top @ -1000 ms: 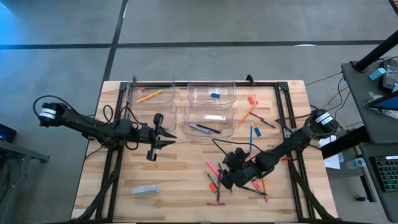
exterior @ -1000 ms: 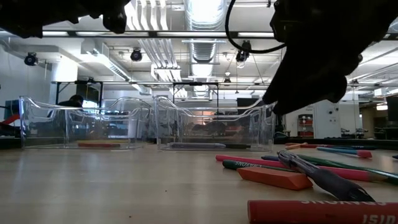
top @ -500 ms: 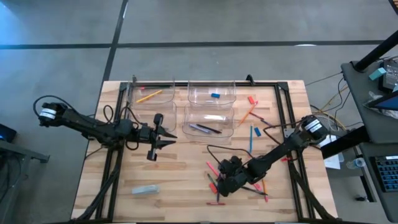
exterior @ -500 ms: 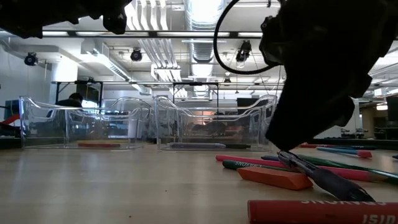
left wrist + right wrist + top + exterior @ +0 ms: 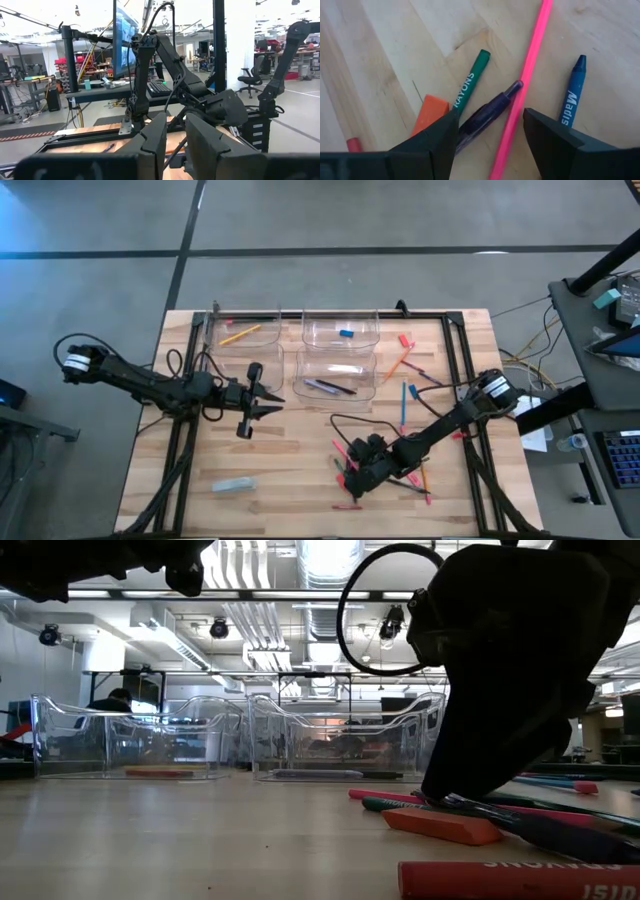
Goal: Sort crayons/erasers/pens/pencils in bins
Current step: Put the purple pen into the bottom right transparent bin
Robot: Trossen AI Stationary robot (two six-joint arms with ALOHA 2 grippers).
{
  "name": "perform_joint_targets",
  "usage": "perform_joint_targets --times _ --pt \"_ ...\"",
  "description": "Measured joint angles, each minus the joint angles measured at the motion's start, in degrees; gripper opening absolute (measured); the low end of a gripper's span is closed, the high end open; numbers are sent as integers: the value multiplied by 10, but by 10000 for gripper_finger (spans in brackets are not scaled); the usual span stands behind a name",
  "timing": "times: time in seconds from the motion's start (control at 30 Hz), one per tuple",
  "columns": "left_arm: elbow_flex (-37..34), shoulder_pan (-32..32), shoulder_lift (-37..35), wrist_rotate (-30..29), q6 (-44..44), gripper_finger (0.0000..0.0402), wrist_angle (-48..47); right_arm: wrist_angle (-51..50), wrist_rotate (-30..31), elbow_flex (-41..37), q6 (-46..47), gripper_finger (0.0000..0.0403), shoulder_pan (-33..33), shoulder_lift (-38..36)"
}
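The right gripper [image 5: 487, 135] is down low over the pile of loose sticks at the near right of the table [image 5: 290, 465], fingers spread apart. Between them lie a dark purple pen [image 5: 487, 117] and a long pink pencil [image 5: 522, 90], not pinched. A green crayon [image 5: 470, 82] lies just beside the pen, with an orange eraser [image 5: 430, 114] next to it and a blue crayon [image 5: 571, 92] off to the other side. The left gripper [image 5: 262, 401] hangs mid-table near the clear bins [image 5: 340, 330], fingers nearly pressed together with only a thin gap, holding nothing.
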Motion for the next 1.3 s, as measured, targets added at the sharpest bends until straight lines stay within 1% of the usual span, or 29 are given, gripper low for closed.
perform_joint_targets --times 0.07,0.17,0.47,0.63,0.83,1.0,1.13,1.3 --pt "0 0 0 0 0 56 0 -2 0 0 0 207 -1 0" --pt "0 0 0 0 0 56 1 -7 0 0 0 184 -3 0" --pt "0 0 0 0 0 56 1 -13 0 -1 -3 81 -9 1" --pt "0 0 1 0 0 56 1 -10 -1 -1 -6 39 -11 0" --pt "0 0 1 0 0 56 1 -20 -9 4 -28 29 -11 -13" --pt "0 0 1 0 0 56 1 -18 1 19 -84 28 -19 -49" --pt "0 0 1 0 0 56 2 -18 24 24 -149 27 -45 -92" --pt "0 0 1 0 0 56 2 -32 42 35 -249 26 -107 -151"
